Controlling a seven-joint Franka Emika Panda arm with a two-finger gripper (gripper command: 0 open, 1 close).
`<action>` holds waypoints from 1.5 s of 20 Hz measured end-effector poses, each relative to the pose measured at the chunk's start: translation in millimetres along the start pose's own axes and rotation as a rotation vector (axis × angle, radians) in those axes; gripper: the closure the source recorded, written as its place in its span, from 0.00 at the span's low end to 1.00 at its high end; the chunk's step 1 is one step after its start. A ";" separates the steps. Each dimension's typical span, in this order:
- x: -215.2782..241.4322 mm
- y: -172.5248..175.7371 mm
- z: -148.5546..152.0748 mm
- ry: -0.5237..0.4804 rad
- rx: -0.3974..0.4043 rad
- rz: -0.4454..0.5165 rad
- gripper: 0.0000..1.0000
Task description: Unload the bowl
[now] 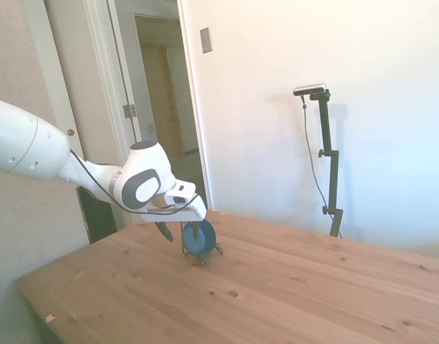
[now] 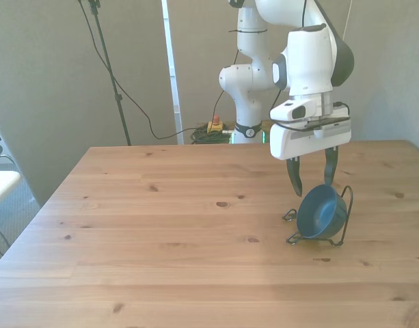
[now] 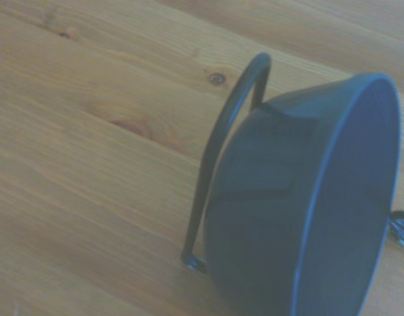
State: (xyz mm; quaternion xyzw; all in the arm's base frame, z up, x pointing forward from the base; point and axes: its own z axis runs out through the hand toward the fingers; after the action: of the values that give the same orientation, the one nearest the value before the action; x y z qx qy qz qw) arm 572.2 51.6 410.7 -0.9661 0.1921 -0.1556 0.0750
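Bowl [image 2: 321,212] stands on edge in wire rack [image 2: 344,220] (jaws apart above).

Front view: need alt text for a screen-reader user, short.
A small round dark-blue bowl stands on edge in a thin black wire rack on a wooden table, toward the front view's right. The white robot arm's claw hangs just above the bowl's rim, open, with one finger on each side.

White wall [image 1: 291,79] at 12 o'clock; open doorway [image 1: 165,93] at 11; sunlit wooden table [image 1: 291,287] below.
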 end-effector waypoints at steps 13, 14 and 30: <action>8.1 -2.0 24.9 -0.051 0.021 -0.056 0.00; 10.1 -2.1 27.0 -0.057 0.020 -0.059 1.00; 13.7 -4.5 31.2 -0.075 0.025 -0.080 1.00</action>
State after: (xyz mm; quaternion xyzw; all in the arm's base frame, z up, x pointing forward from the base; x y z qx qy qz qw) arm 596.0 52.9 386.0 -0.9771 0.1483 -0.1245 0.0881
